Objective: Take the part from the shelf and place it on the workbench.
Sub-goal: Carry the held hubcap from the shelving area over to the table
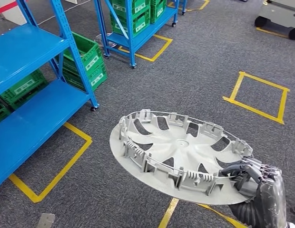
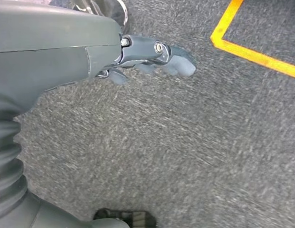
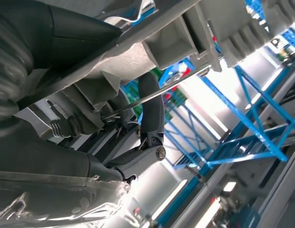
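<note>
Item: grey plastic spoked wheel cover [image 1: 180, 154], off the blue metal shelf [image 1: 34, 104], clasped at its rim by your right hand [image 1: 254, 176] above grey carpet. Left hand [image 2: 153, 54] hangs down, holding nothing, fingers loosely extended. Outstanding, by my reading: carry to the workbench and set down.

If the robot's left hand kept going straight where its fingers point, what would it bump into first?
Probably just the grey carpet floor. The left hand hangs over bare carpet, and the yellow tape line lies off to one side. Depth is hard to judge.
</note>
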